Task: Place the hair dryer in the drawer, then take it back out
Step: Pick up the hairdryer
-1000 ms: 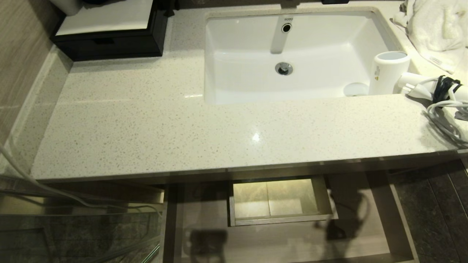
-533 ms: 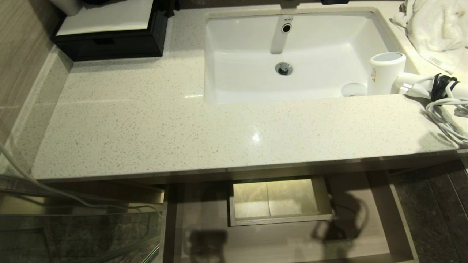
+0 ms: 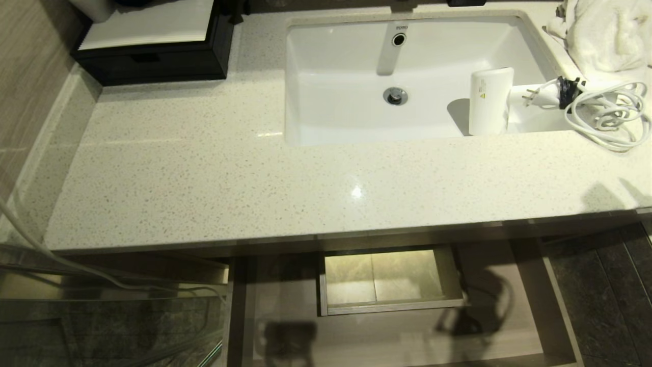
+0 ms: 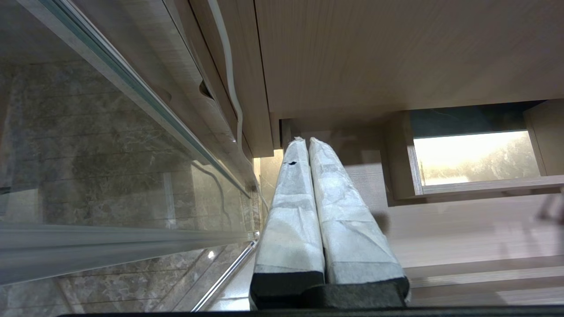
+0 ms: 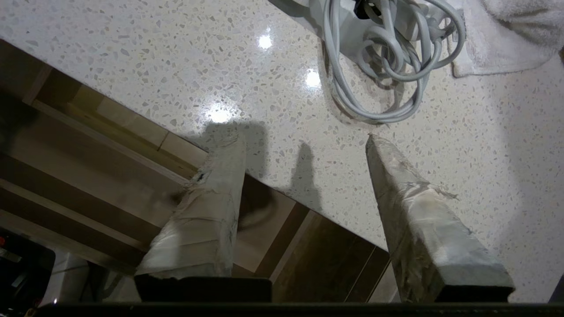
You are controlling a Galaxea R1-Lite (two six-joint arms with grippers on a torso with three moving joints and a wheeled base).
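Head view: the hair dryer (image 3: pixel 490 101) stands in the sink (image 3: pixel 346 117) at its right end, its bundled cord (image 3: pixel 606 114) spilling onto the table (image 3: pixel 254 178) near the right back corner, beside the towel (image 3: pixel 603 35). Below the table's front edge the drawer (image 3: pixel 530 285) is pulled out — nothing lies in it.

Left wrist view: the left gripper (image 4: pixel 305 140) hangs beside the drawer, jaws together.

Right wrist view: the right gripper (image 5: pixel 304 137) hovers over the table's front edge, jaws apart and empty — the cord just beyond.
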